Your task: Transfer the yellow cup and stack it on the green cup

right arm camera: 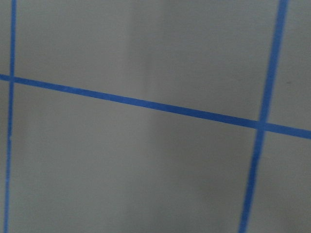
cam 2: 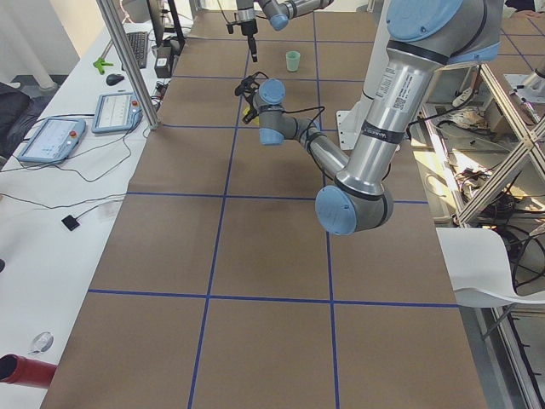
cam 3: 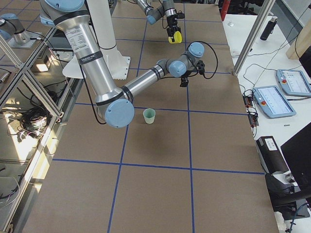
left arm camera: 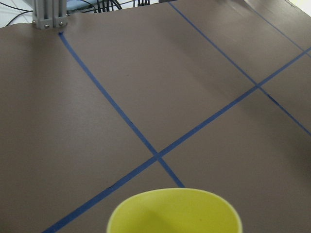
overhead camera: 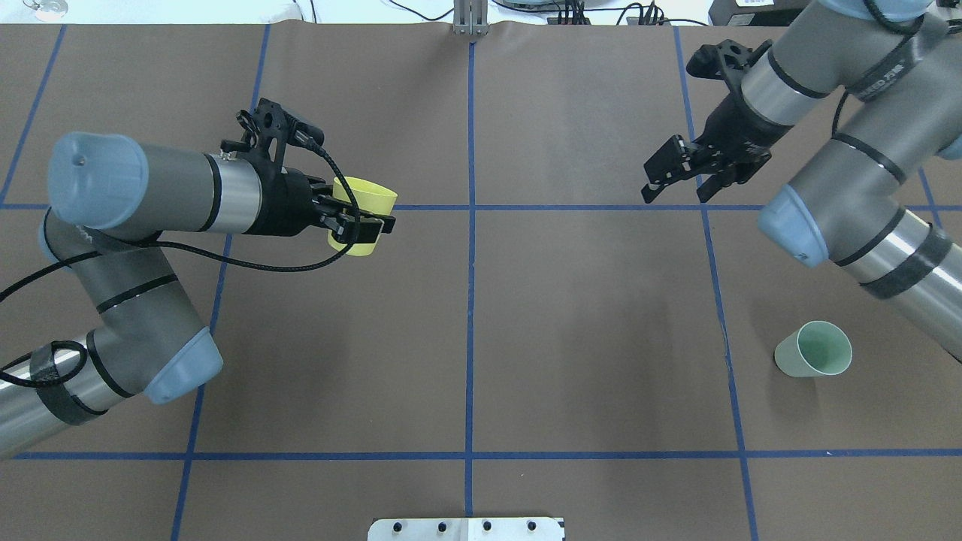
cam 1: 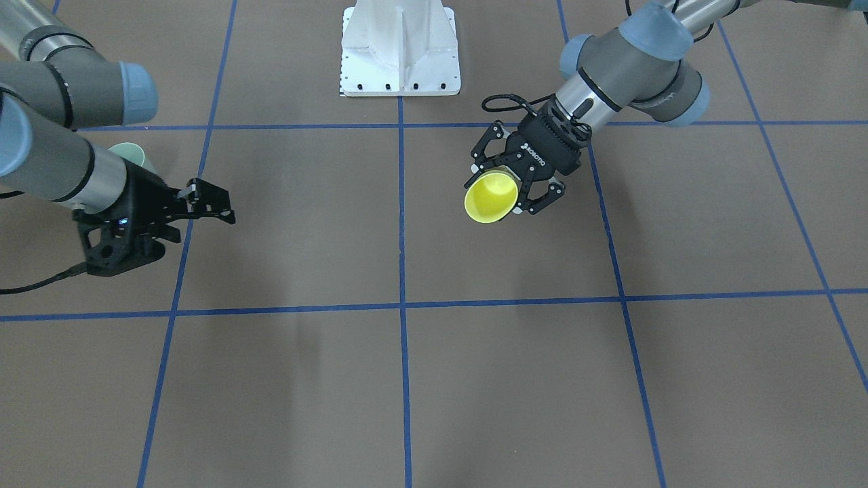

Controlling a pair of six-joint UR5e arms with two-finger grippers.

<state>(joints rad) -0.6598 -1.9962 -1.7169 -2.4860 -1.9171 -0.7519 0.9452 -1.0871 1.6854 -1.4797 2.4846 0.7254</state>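
L gripper (cam 1: 510,192): pinching the yellow cup (cam 1: 489,196), one finger on either side of the cup. The cup is tipped over, lying crosswise between the fingers with its mouth out to one side of the gripper, facing away from the robot base. In the L wrist cam only the rim shows, at the bottom edge, w/ bare table beyond it. From the right-side view the cup looks lifted clear of the table (overhead camera: 571,323), but can't fully confirm the gap.

R gripper (overhead camera: 679,180): spread apart w/ nothing between the fingers (overhead camera: 658,167). It's angled down toward the table. R wrist cam shows only brown surface and blue tape lines (right arm camera: 146,103).

Green cup (overhead camera: 814,359): upright on the table, mouth up. Rel. to the R gripper it's back toward the robot base and further out to the robot's right, well apart and not touching. It sits near the R arm's forearm, and in the front view that arm partly hides it. Rel. to the L gripper it's across the table on the opposite side, well apart.

The two cups aren't stacked: yellow is in the L grip, green stands alone.
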